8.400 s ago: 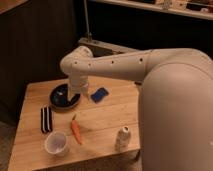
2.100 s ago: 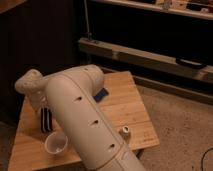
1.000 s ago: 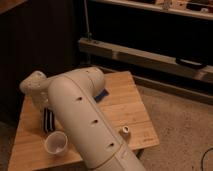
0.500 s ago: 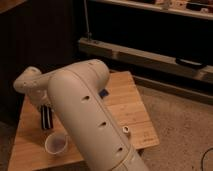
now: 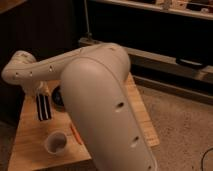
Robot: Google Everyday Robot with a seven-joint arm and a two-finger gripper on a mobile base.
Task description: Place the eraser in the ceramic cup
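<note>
My gripper (image 5: 42,92) sits at the left of the frame, clenched on the top end of the eraser (image 5: 44,108). The eraser clears the wooden table (image 5: 27,137). The table's left edge runs close beside it, and my arm (image 5: 100,100) blocks the middle. At lower left the ceramic cup (image 5: 56,143) stands upright, bare boards around it. I count one eraser, one cup, one carrot (image 5: 75,134) and one dark bowl (image 5: 58,95), partly hidden

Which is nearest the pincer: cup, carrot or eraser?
The striped eraser, gripped in the pincer above the table's left; cup and carrot lie farther forward.
</note>
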